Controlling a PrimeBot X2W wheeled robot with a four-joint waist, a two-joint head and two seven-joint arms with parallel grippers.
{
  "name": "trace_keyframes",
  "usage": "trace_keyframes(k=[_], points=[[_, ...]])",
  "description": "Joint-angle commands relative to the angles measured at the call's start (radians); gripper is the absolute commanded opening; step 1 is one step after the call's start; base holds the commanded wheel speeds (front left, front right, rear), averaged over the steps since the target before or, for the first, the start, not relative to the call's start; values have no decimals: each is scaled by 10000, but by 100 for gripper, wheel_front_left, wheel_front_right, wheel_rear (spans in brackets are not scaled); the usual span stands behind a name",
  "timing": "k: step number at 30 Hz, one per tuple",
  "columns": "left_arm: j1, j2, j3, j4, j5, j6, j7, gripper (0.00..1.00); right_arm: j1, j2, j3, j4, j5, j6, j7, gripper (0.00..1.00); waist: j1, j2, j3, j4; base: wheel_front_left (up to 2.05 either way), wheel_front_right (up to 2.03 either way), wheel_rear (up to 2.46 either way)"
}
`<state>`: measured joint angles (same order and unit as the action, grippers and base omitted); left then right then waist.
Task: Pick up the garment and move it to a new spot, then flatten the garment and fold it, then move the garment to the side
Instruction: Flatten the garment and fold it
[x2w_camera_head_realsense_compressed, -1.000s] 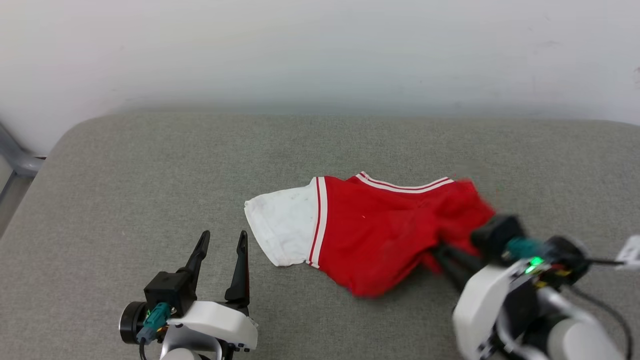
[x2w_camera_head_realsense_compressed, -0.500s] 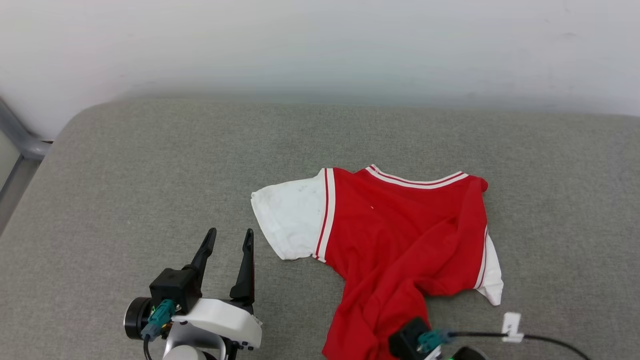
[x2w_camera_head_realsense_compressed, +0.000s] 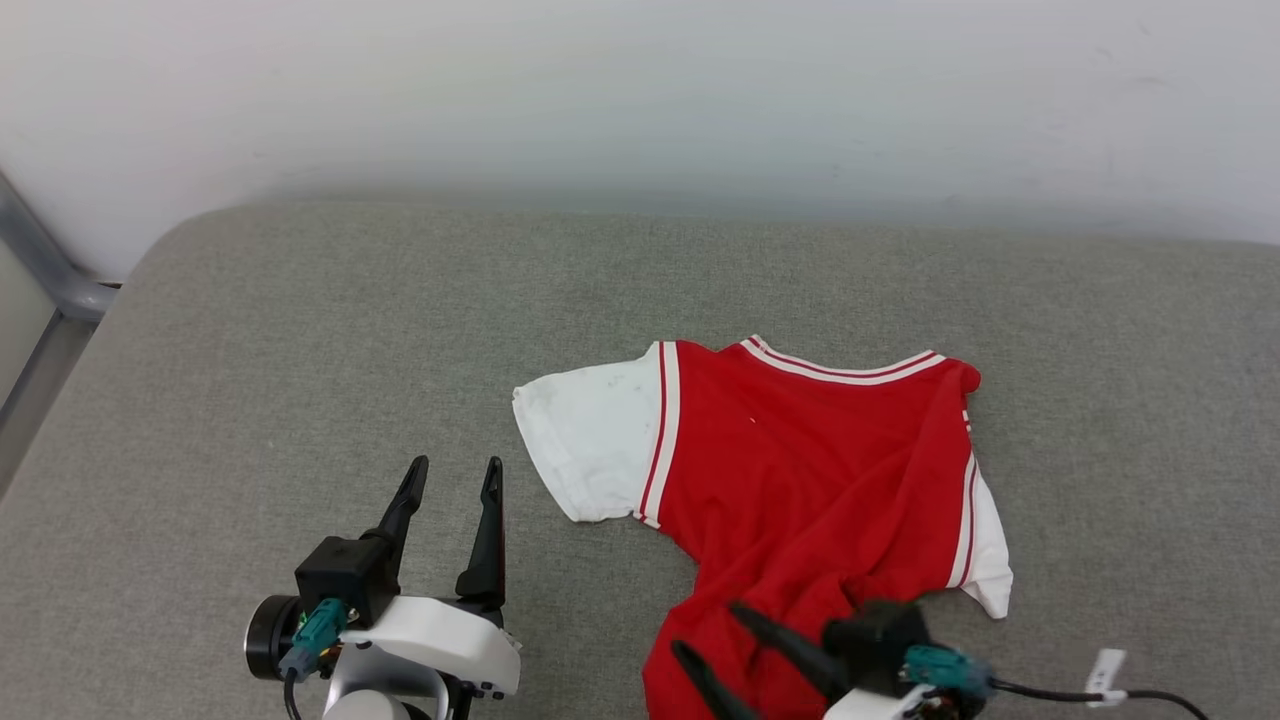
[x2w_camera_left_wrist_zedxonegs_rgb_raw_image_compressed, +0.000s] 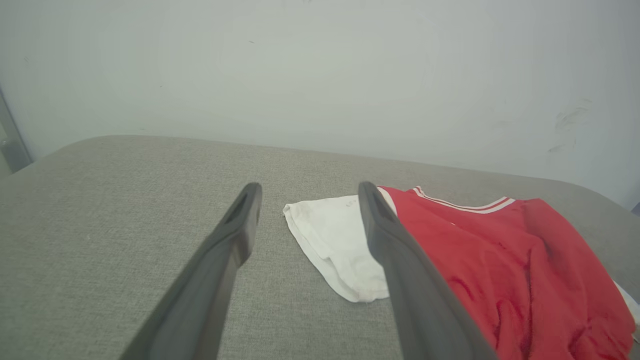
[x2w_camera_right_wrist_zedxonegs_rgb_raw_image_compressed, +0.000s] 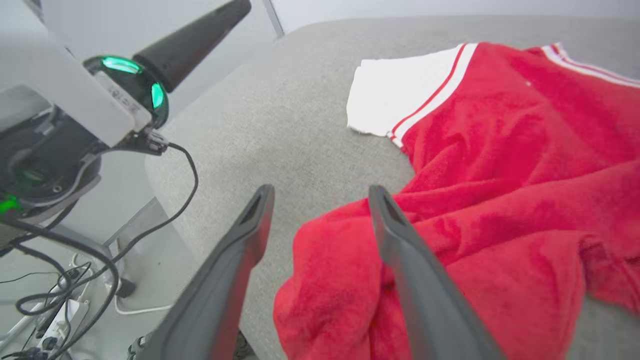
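The garment (x2w_camera_head_realsense_compressed: 800, 470) lies rumpled on the grey padded surface (x2w_camera_head_realsense_compressed: 300, 350), striped collar at the far side. Its white left sleeve (x2w_camera_head_realsense_compressed: 590, 440) lies flat, and a red fold covers part of the right sleeve (x2w_camera_head_realsense_compressed: 988, 560). My right gripper (x2w_camera_head_realsense_compressed: 708, 630) stands open over the bunched red hem at the near edge; in the right wrist view the garment's (x2w_camera_right_wrist_zedxonegs_rgb_raw_image_compressed: 500, 150) hem sits loose between and under the right gripper's (x2w_camera_right_wrist_zedxonegs_rgb_raw_image_compressed: 321, 191) spread fingers. My left gripper (x2w_camera_head_realsense_compressed: 455, 468) is open and empty, left of the white sleeve; the left wrist view has the left gripper (x2w_camera_left_wrist_zedxonegs_rgb_raw_image_compressed: 308, 187) beside the garment (x2w_camera_left_wrist_zedxonegs_rgb_raw_image_compressed: 475, 235).
A pale wall (x2w_camera_head_realsense_compressed: 640, 100) backs the surface. A grey metal frame (x2w_camera_head_realsense_compressed: 50, 280) runs at the far left. In the right wrist view, the surface's near edge drops to a floor with cables (x2w_camera_right_wrist_zedxonegs_rgb_raw_image_compressed: 60, 280), and my left arm's wrist (x2w_camera_right_wrist_zedxonegs_rgb_raw_image_compressed: 75, 100) shows at upper left.
My right gripper dragged the red hem toward the near edge, then opened and let it go. The garment now lies spread out longer. The left gripper has stayed put.
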<state>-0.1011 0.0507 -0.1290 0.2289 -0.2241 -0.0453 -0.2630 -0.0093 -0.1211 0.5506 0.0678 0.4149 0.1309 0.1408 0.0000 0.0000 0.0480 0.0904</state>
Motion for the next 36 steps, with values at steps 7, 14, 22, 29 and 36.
trace_keyframes(k=[7,14,22,29,36], points=[[166,-5,57,1,113,8,-25,100,322,145,-1235,-978,-453,-3,-1425,100,0,0,-270,-100,0,0,0],[254,-3,113,-78,155,15,-25,100,736,402,-3886,-971,-763,-1,-592,100,0,0,-338,-201,0,0,0],[-40,-5,169,-193,177,-19,-25,100,737,38,-6571,-469,-1078,-1,2946,100,0,0,24,-299,0,0,0],[-323,-5,196,-305,207,-86,-25,100,1,-479,-6368,-63,-980,-3,4265,100,0,0,507,-203,0,0,0],[-673,-5,215,-492,206,-163,-25,100,-1094,-942,-5501,905,-682,-3,4585,100,0,0,1268,-34,0,0,0]])
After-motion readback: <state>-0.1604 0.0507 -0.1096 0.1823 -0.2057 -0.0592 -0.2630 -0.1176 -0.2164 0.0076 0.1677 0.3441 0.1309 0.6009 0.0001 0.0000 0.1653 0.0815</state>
